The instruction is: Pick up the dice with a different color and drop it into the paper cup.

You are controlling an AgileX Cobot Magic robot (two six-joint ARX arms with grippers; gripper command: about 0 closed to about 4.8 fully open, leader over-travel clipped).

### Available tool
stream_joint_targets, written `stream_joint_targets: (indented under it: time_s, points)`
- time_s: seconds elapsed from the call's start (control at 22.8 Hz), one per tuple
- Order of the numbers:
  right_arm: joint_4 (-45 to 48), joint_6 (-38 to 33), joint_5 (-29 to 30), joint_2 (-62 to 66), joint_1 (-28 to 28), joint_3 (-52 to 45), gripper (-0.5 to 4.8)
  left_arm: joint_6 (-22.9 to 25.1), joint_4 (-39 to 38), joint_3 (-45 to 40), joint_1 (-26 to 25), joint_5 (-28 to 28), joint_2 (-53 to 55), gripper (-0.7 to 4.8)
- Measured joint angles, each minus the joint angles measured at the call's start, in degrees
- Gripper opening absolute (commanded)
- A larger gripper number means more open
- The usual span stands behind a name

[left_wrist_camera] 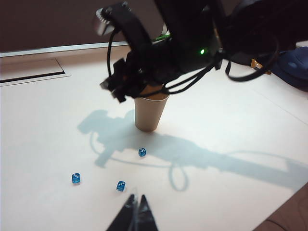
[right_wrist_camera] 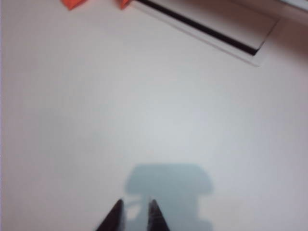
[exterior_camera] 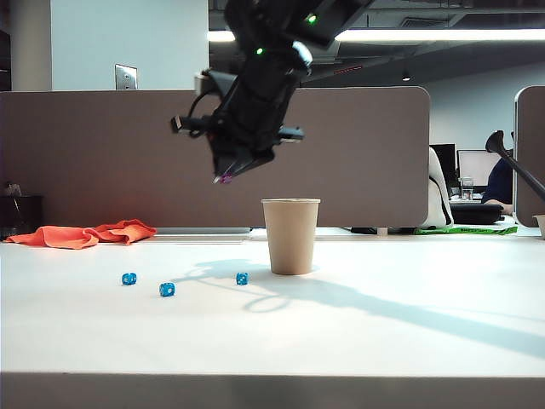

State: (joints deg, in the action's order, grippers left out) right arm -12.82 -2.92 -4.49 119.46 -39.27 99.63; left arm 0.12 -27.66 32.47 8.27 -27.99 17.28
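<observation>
On the big white counter [exterior_camera: 409, 341] stands a tan cup [exterior_camera: 290, 235], with its open top facing up. An orange cloth [exterior_camera: 85, 233] lies far back on the counter's left side.

High above the counter hangs the right gripper [exterior_camera: 225, 177], at the end of a big black arm. It points down and well over to the left. Its tips are almost closed, and a tiny purple die [exterior_camera: 226, 179] is pinched between them. In the right wrist view the two dark tips [right_wrist_camera: 135, 217] show with a small gap, but the die cannot be made out there.

The die is up in the air, higher than the cup's rim and a bit to the left of it. So the cup lies down and to the right of the gripper. The gripper should slide to the right until the die is right over the cup's mouth. Then it can open and let the die fall in. If it opened now, the die would likely miss the cup.

The left gripper [left_wrist_camera: 136, 208] waits higher up and off to the side, shut tight and holding nothing.

Three blue dice [exterior_camera: 167, 290] sit on the counter, left of the cup.
</observation>
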Motion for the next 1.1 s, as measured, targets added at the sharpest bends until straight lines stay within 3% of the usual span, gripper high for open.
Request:
stream_joint_targets:
  time_s: [0.35,1.1]
  points:
    - [-3.19,0.00,0.00,-5.29,3.28,-0.02,0.40,0.02,0.04,0.00,0.00,0.04,-0.02,-0.06]
    - [-20.52,0.00,-0.72,-9.81,5.31,0.07,0.40,0.02,0.04,0.00,0.00,0.04,-0.02,-0.06]
